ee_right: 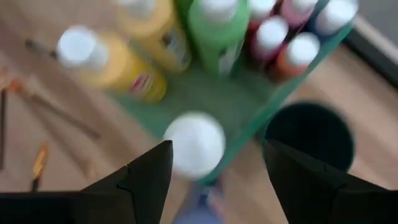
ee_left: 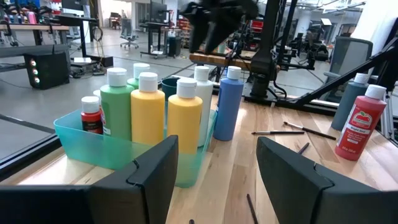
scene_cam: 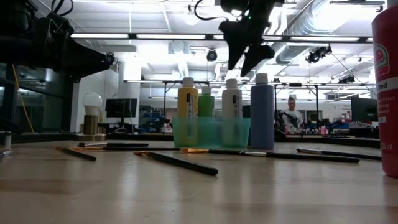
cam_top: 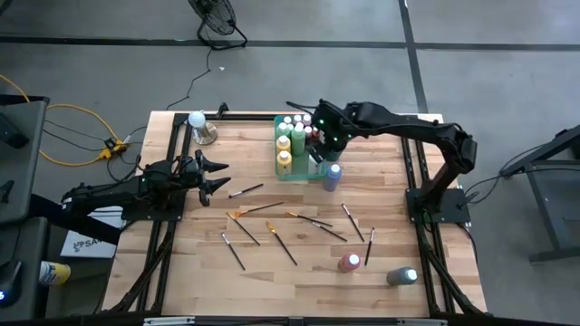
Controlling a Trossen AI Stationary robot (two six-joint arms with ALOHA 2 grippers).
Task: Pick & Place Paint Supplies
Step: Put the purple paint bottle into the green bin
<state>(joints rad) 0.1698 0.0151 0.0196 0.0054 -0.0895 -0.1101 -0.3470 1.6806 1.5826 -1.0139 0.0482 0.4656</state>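
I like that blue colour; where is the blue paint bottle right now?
In the high view the blue paint bottle stands on the table just outside the green bin, by its right corner, below the right gripper.

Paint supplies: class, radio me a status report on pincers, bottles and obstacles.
Right pincer open above the green bin, empty. Left pincer open, waiting at the table's left. Blue bottle upright beside the bin; brushes scattered. Nothing in the way.

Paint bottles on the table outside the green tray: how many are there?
3. The blue bottle stands next to the green tray; the red bottle and the grey bottle stand far from it, on the right arm's side. None seems hidden.
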